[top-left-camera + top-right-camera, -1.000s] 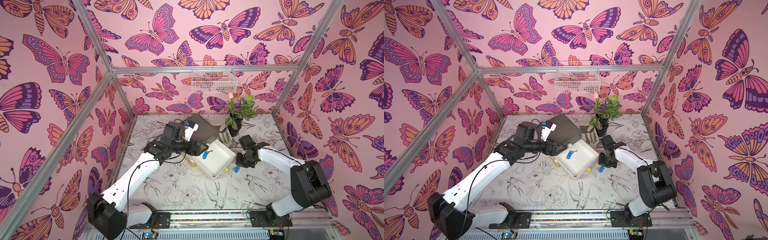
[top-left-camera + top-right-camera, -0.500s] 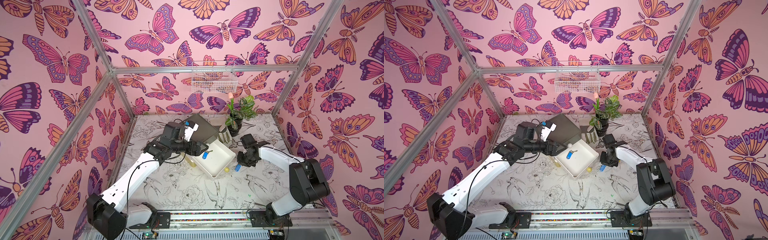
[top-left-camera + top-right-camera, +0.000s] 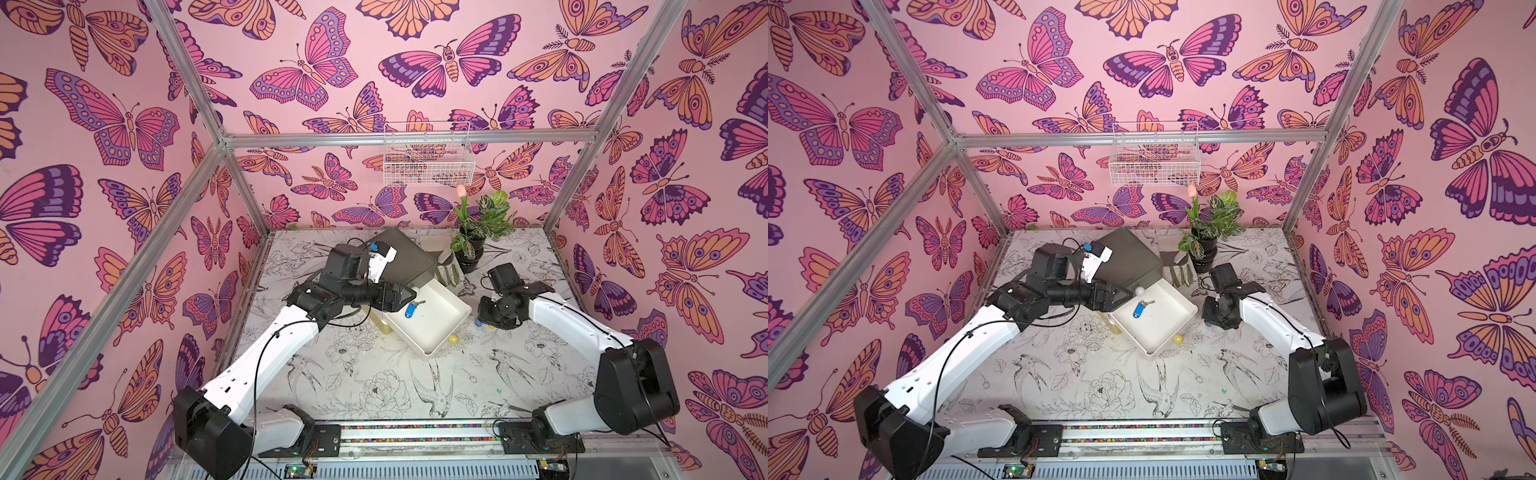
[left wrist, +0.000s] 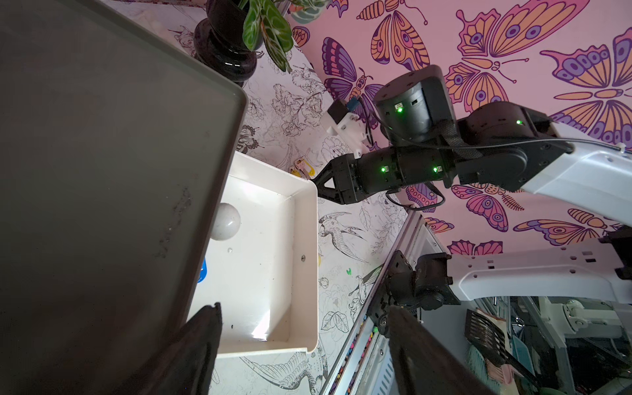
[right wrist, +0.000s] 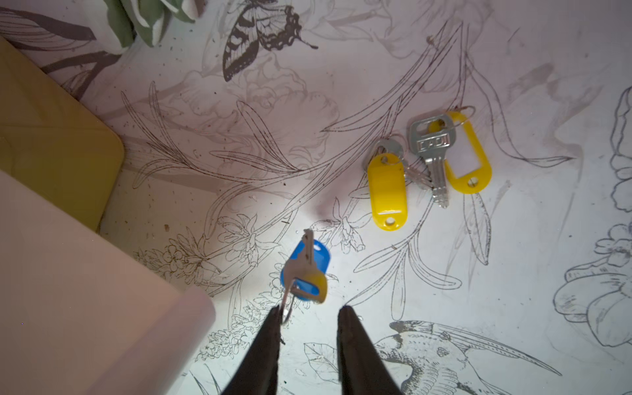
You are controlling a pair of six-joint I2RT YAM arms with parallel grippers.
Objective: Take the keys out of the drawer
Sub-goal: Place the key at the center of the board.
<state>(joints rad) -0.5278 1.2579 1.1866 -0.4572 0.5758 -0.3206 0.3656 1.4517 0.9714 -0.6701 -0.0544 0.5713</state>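
Note:
The white drawer (image 3: 449,322) (image 3: 1177,320) stands pulled out of a dark grey cabinet (image 3: 405,259). A blue-tagged key (image 3: 411,309) (image 3: 1139,308) lies inside it. My left gripper (image 3: 409,296) (image 4: 304,345) is open at the drawer's back left corner, holding nothing. My right gripper (image 3: 482,318) (image 5: 309,314) hangs low over the table to the right of the drawer, jaws apart. Another blue-tagged key (image 5: 309,278) tips against one fingertip (image 5: 273,323) by its ring, over its tag (image 5: 316,254). Two yellow-tagged keys (image 5: 388,189) (image 5: 466,160) lie on the table.
A white ball (image 3: 1140,291) sits at the drawer's back and a small yellow ball (image 3: 454,339) by its front. A yellow slab (image 5: 51,143) lies under the drawer. A potted plant (image 3: 469,253) stands behind; a wire basket (image 3: 428,162) hangs on the back wall.
My right gripper was shut a second ago and has opened, letting go of the blue-tagged key over the table. The left arm has held still.

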